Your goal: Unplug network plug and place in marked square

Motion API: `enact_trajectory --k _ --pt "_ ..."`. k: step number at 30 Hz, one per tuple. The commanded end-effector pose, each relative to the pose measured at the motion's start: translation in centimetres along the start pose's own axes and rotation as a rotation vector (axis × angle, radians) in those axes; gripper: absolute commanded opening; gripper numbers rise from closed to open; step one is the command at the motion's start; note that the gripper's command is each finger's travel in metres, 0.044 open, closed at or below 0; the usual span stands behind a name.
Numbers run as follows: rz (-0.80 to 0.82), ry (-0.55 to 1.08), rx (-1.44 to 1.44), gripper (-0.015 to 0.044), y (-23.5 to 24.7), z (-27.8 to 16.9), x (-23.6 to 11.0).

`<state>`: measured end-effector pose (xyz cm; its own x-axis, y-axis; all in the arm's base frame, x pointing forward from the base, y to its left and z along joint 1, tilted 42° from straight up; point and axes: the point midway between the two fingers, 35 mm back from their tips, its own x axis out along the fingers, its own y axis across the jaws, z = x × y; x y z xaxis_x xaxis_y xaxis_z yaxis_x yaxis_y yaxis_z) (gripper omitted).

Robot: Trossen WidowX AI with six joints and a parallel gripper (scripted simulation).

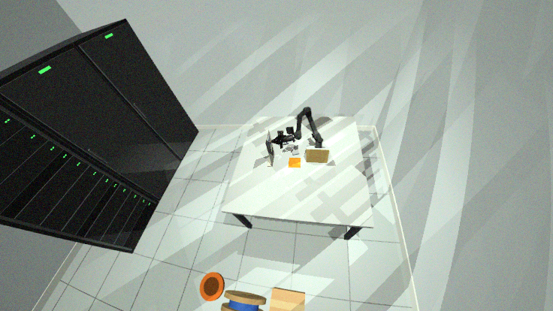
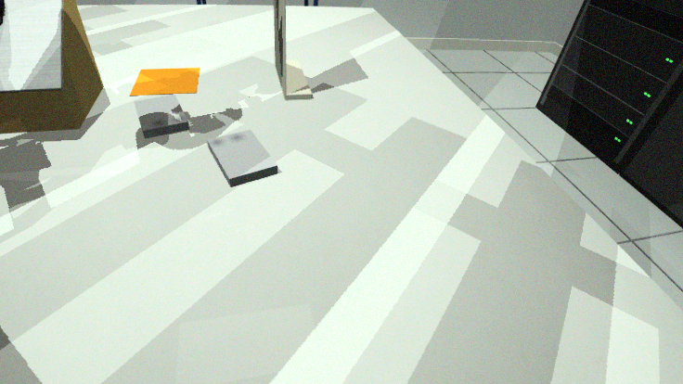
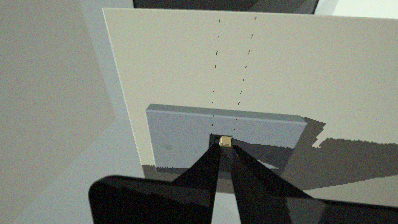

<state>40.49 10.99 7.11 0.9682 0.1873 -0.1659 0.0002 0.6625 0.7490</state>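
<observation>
In the wrist view the upright beige panel (image 3: 175, 60) carries a grey socket block (image 3: 180, 135). The small tan plug (image 3: 226, 141) sits in the socket opening in the block's upper middle. My gripper (image 3: 224, 150) has its two dark fingers closed on the plug right at the socket face. In the top view the gripper (image 1: 275, 140) reaches level to the panel (image 1: 269, 149) at the table's far left. The orange marked square (image 1: 294, 162) (image 2: 165, 81) lies on the table just in front of the panel (image 2: 279, 43). The plug is too small to see in the top and exterior views.
A cardboard box (image 1: 317, 155) (image 2: 43, 105) stands by the arm's base, right of the orange square. Two flat grey slabs (image 2: 160, 117) (image 2: 243, 155) lie on the table near the square. Black server racks (image 1: 77, 135) (image 2: 621, 85) stand off the table.
</observation>
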Motion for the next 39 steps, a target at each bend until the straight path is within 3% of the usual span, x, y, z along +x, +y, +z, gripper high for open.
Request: enact_trajectory --k 1,39 --pt "-0.001 0.003 -0.005 0.0 -0.1 -0.2 -0.6" --pt "-0.002 0.004 -0.005 0.0 -0.1 -0.8 -2.8"
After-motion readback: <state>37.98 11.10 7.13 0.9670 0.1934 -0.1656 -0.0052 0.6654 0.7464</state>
